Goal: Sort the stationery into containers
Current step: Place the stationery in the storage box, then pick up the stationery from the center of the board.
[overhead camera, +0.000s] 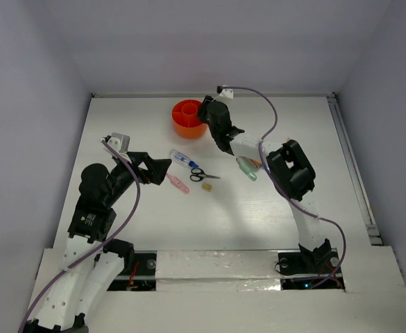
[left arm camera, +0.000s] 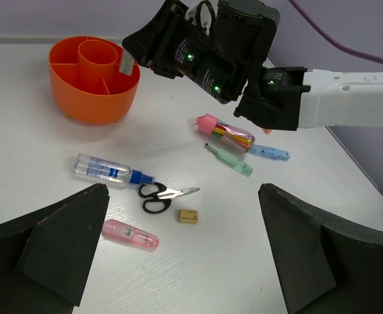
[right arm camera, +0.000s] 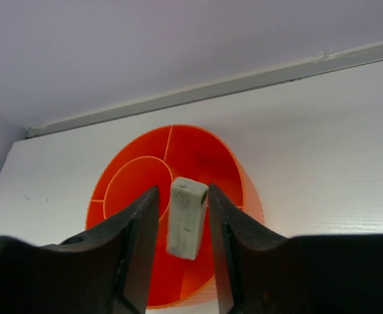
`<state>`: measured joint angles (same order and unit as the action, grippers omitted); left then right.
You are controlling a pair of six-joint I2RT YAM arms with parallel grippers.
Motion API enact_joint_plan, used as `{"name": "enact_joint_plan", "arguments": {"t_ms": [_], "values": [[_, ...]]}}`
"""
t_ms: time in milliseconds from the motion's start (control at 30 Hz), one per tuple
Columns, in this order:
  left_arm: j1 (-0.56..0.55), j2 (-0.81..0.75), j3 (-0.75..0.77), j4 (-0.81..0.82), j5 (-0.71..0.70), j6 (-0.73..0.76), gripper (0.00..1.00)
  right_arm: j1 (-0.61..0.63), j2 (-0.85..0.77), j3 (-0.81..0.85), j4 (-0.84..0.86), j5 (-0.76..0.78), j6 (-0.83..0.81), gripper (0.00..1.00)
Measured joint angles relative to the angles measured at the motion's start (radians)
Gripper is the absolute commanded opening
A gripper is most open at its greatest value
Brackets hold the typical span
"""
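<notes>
The round orange tub (overhead camera: 189, 119) with inner dividers stands at the far middle; it also shows in the left wrist view (left arm camera: 93, 82) and the right wrist view (right arm camera: 198, 150). My right gripper (overhead camera: 207, 111) hovers over the tub. Its jaws (right arm camera: 183, 196) stand slightly apart around a grey-white eraser block (right arm camera: 187, 219), with a gap showing on the left side. My left gripper (overhead camera: 164, 165) is open and empty above the table (left arm camera: 182, 196). Before it lie the black-handled scissors (left arm camera: 157, 195), the blue-and-white tube (left arm camera: 106, 169), a pink capsule (left arm camera: 129, 234) and a yellowish block (left arm camera: 188, 216).
Under the right arm lie a green capsule (left arm camera: 229, 159), a pink-capped clear case with coloured sticks (left arm camera: 227, 133) and a small blue piece (left arm camera: 270, 153). The right arm (left arm camera: 335, 108) spans the table's right side. White walls enclose the table at back and sides.
</notes>
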<state>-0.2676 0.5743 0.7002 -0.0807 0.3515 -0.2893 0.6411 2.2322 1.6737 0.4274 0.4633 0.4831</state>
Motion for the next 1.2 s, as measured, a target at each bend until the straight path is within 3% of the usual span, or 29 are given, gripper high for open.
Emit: {"name": "enact_joint_plan", "arguments": {"t_ms": [133,267,467,567,700,833,1200], "values": [[0.000,-0.001,0.000,0.000,0.000,0.000,0.99,0.000,0.000,-0.007,0.002,-0.006,0.003,0.56],[0.002,-0.003,0.000,0.000,0.000,0.000,0.99,0.000,-0.013,-0.024,-0.004,-0.018,-0.005,0.56],[0.013,-0.008,0.000,0.000,0.002,0.000,0.99,0.000,-0.162,-0.156,-0.035,-0.122,-0.053,0.31],[0.014,-0.007,0.000,0.000,0.005,0.000,0.99,0.000,-0.314,-0.272,-0.089,-0.255,-0.114,0.31],[0.021,-0.008,0.000,0.001,0.015,0.000,0.99,0.000,-0.464,-0.349,-0.242,-0.486,-0.224,0.35],[0.031,-0.010,0.000,0.001,0.019,0.000,0.99,0.016,-0.517,-0.425,-0.400,-0.656,-0.344,0.62],[0.041,-0.011,0.000,0.001,0.039,0.000,0.99,0.061,-0.380,-0.459,-0.732,-0.703,-0.486,0.65]]}}
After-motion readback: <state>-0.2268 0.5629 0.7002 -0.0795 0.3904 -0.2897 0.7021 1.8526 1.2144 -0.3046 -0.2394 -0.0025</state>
